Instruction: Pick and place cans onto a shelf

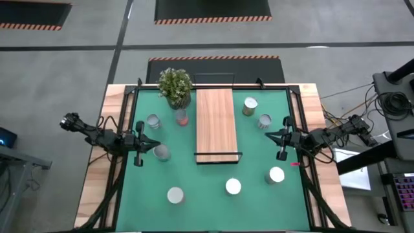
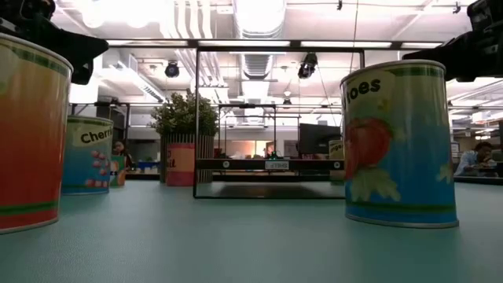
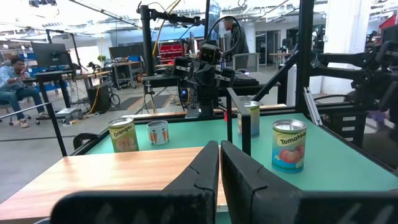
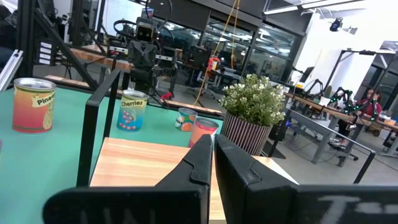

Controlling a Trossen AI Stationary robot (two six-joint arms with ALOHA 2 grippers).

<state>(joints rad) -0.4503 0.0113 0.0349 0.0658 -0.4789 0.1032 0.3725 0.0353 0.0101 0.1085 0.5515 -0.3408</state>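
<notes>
Clearly clenched end effectors (image 3: pixel 219 163) (image 4: pixel 211 158), cans labelled Tomatoes (image 3: pixel 290 145), Cherries (image 4: pixel 133 111), perhaps Pineapple (image 4: pixel 33 104).

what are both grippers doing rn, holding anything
Left gripper: shut, empty, at the mat's left edge.
Right gripper: shut, empty, at the mat's right edge.
</notes>
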